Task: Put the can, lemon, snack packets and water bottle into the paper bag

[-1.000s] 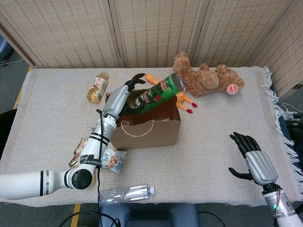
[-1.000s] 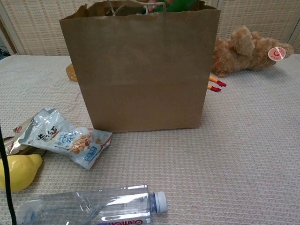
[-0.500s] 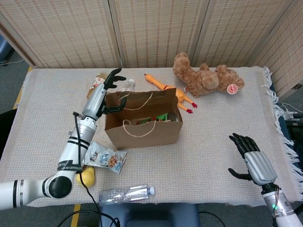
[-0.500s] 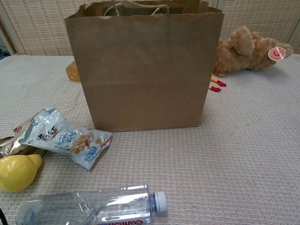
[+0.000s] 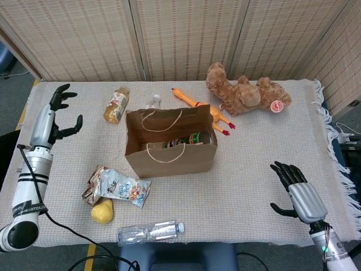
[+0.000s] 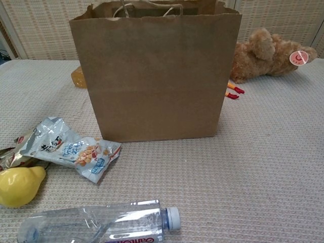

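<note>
The brown paper bag (image 5: 169, 158) (image 6: 154, 76) stands upright mid-table, and the green can (image 5: 189, 139) lies inside it. In front of the bag to the left lie the snack packets (image 5: 120, 187) (image 6: 68, 149), with the yellow lemon (image 5: 102, 211) (image 6: 17, 186) beside them. Near the front edge lies the clear water bottle (image 5: 149, 231) (image 6: 98, 225) on its side. My left hand (image 5: 52, 116) is raised at the far left, fingers spread, holding nothing. At the right front my right hand (image 5: 296, 192) is open and empty too.
A brown teddy bear (image 5: 245, 93) (image 6: 266, 53), a rubber chicken (image 5: 200, 107) and an amber bottle (image 5: 115, 104) lie behind the bag. A small clear bottle (image 5: 152, 101) stands behind the bag's rim. The table's fringed right edge (image 5: 333, 141) is near my right hand.
My left hand let the green can drop into the bag, then pulled away to the far left of the table. The right hand barely moved.
</note>
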### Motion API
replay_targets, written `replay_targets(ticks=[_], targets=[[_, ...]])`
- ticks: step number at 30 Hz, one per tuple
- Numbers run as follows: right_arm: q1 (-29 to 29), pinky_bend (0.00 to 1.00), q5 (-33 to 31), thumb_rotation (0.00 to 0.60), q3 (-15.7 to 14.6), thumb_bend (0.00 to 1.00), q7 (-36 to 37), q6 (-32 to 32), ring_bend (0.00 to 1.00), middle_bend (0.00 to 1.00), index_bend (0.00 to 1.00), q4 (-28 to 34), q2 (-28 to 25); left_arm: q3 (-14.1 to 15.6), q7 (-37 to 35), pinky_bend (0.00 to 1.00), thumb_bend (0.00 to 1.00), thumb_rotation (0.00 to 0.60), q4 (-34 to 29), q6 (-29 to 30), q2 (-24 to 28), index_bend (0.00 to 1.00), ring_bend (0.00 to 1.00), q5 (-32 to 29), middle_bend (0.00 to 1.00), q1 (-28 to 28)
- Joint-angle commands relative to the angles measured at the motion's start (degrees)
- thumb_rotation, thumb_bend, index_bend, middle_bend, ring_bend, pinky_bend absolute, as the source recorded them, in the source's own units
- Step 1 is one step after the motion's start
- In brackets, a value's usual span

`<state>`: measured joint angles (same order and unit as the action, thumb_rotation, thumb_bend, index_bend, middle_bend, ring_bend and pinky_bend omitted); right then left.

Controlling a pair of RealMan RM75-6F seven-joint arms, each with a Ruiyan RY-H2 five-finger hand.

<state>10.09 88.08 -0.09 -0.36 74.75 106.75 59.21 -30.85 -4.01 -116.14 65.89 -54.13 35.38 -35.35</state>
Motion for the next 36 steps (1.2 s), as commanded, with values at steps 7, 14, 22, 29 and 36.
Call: replay_targets(ticks=[7, 14, 22, 29, 36], targets=[[0.5, 0.0, -0.7, 0.6, 0.1, 0.12, -1.0, -0.9, 0.0, 0.0, 0.0, -0.3, 0.8, 14.2, -9.3, 0.19, 0.45, 0.6, 2.3, -1.9, 4.6, 0.08, 0.08, 25.5, 0.15, 14.6], [0.8, 0.0, -1.0, 0.6, 0.0, 0.12, -1.6, -1.5, 0.0, 0.0, 0.0, -0.2, 1.1, 24.7, -10.6, 0.18, 0.45, 0.6, 6.8, 3.3, 2.9, 0.07, 0.07, 44.1, 0.13, 22.1], [0.9, 0.0, -1.0, 0.6, 0.0, 0.12, -2.1, -1.5, 0.0, 0.0, 0.0, -0.2, 1.3, 31.7, -6.4, 0.18, 0.45, 0.6, 19.7, 10.0, -3.4, 0.06, 0.07, 60.9, 0.13, 24.8], [1.0, 0.0, -1.0, 0.6, 0.0, 0.12, -2.4, -1.5, 0.0, 0.0, 0.0, 0.1, 1.4, 34.5, -2.0, 0.17, 0.44, 0.6, 24.2, 7.8, -6.8, 0.05, 0.04, 68.2, 0.09, 21.8], [1.0, 0.0, -1.7, 0.6, 0.0, 0.12, -2.4, -1.7, 0.0, 0.0, 0.0, 0.1, 1.5, 35.5, 3.6, 0.12, 0.39, 0.6, 22.7, 3.8, -7.8, 0.0, 0.0, 68.2, 0.0, 19.8]])
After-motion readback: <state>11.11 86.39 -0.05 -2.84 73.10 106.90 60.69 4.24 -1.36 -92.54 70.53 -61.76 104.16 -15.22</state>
